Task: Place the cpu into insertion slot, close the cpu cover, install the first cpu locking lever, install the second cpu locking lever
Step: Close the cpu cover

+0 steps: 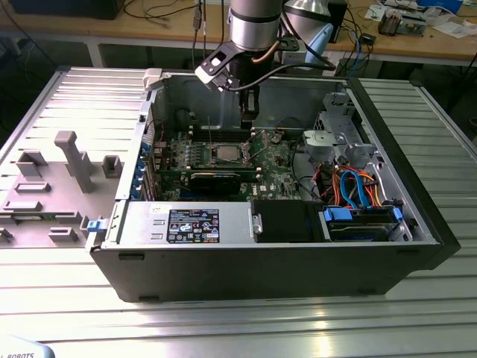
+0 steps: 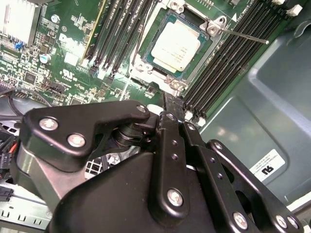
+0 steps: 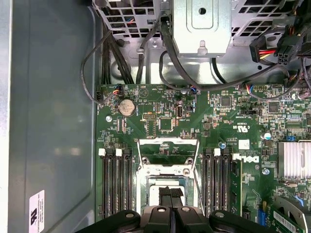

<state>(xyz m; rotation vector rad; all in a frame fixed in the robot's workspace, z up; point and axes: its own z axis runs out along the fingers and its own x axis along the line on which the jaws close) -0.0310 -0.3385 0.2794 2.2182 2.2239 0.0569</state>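
The cpu [image 2: 176,42], a small square chip with a silvery top, lies in the insertion slot [image 2: 154,74] on the green motherboard [image 1: 279,158]. In the first wrist view the cpu cover [image 3: 167,141], a thin metal frame, stands swung open at the edge of the slot. A thin locking lever [image 2: 244,36] sticks out from the socket's corner, unlatched. My gripper [image 3: 170,193] hovers well above the board, off to the side of the cpu, its black fingers [image 2: 168,127] pressed together with nothing between them. In the exterior view the gripper [image 1: 248,119] hangs inside the open computer case, beside the socket [image 1: 226,154].
Black memory slots [image 3: 115,184] flank the socket on both sides. A silver heatsink [image 3: 295,160], cable bundles [image 3: 116,58] and a metal drive cage [image 3: 201,24] are nearby. The case's walls [image 1: 387,127] surround the board. A grey fixture plate [image 1: 59,179] lies at the exterior view's left.
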